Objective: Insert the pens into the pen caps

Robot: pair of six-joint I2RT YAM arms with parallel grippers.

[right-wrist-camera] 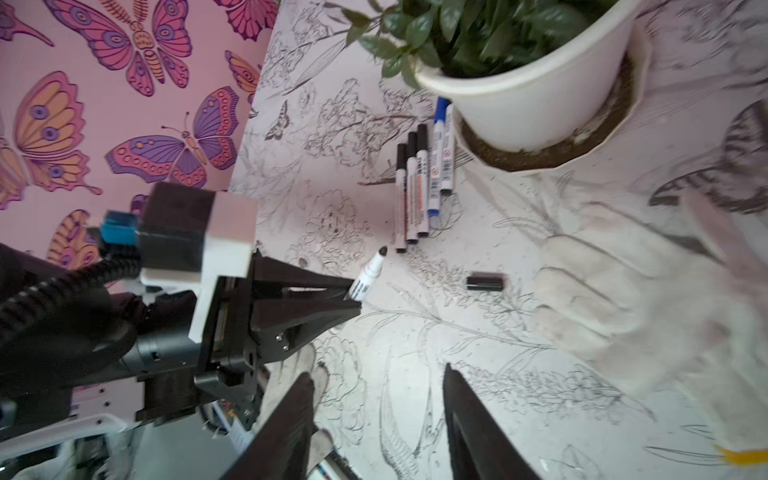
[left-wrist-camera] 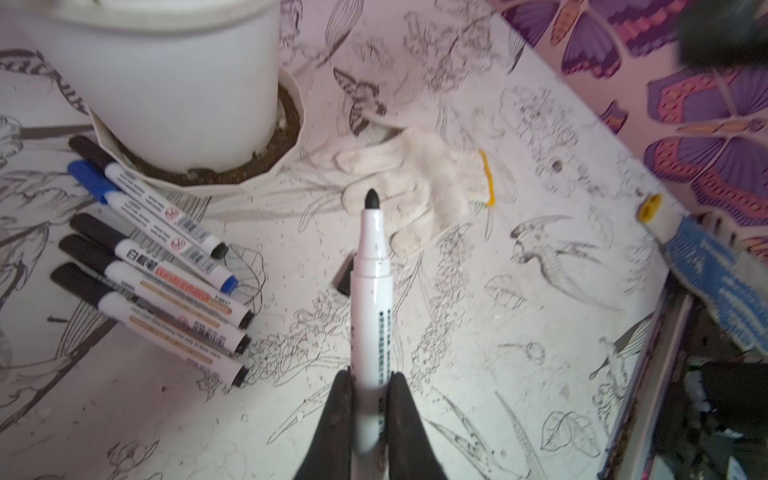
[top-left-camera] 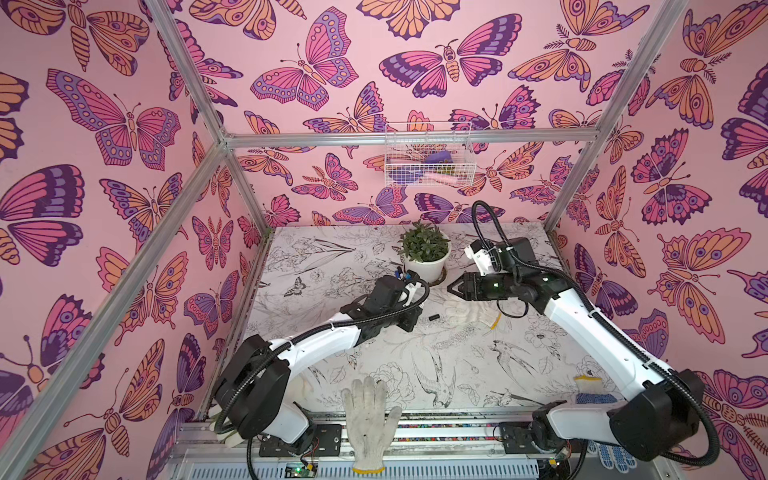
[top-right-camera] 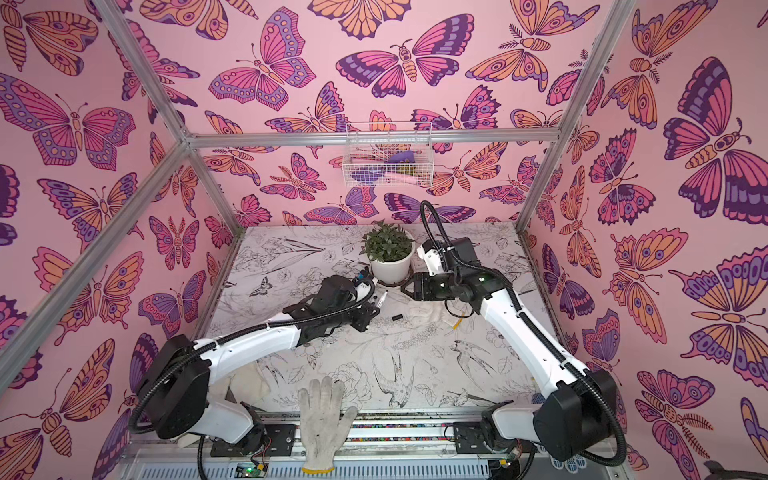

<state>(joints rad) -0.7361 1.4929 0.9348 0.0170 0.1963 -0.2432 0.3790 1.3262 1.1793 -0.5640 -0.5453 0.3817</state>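
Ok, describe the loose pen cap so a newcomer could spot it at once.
Find the white plant pot at the back. Just in front of it, beside the white knitted glove, lies the loose cap. It is a short black cylinder lying alone; the other caps in view sit on the row of pens by the pot.

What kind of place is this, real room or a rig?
Probably a staged robot test cell: aluminium frame lined with butterfly-print walls, left arm and right arm mounted at the front of the table, props like a plant and glove.
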